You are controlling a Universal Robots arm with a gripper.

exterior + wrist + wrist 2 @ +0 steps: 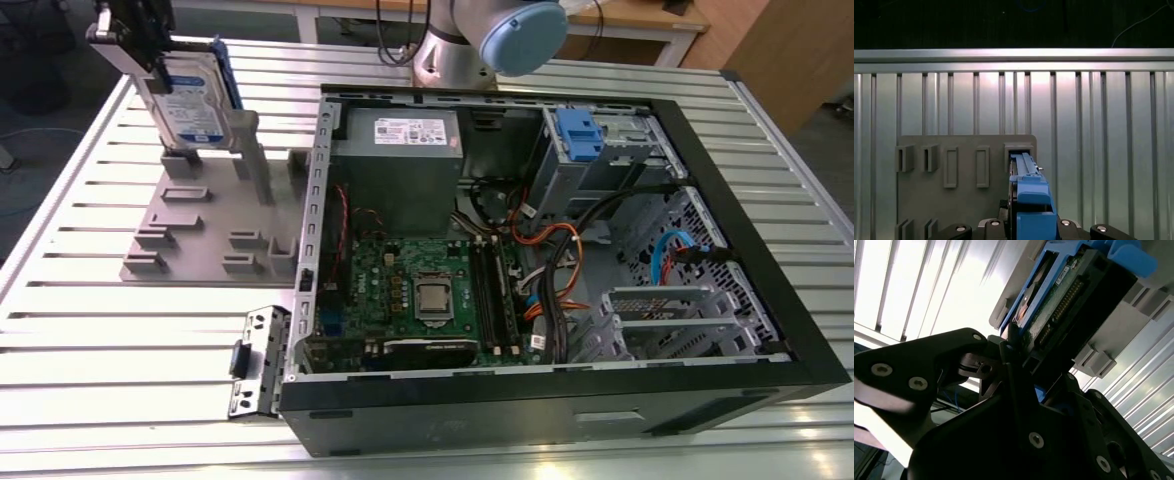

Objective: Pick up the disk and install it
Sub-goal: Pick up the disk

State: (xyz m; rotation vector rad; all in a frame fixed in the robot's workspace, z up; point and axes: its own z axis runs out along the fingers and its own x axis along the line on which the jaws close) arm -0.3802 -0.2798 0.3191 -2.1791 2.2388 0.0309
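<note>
Your tool (138, 55) is closed on the disk (191, 100). In the second wrist view its black fingers (1010, 357) sit on either side of the disk's (1064, 295) end, with the blue bracket and the connector edge between them.

The disk stands upright on its edge in the grey stand (200, 215), at the far corner of the table (107, 340) on the exterior view's left, with its label facing the camera. In the first wrist view the disk (1026, 195) runs from the tool to a slot in the stand (964, 200). You cannot tell whether it is seated in that slot or just above it.

The open case (534, 420) lies on the table just beside the stand, on the exterior view's right. A blue clip (577, 128) sits in the case's far corner, well apart from the disk.
</note>
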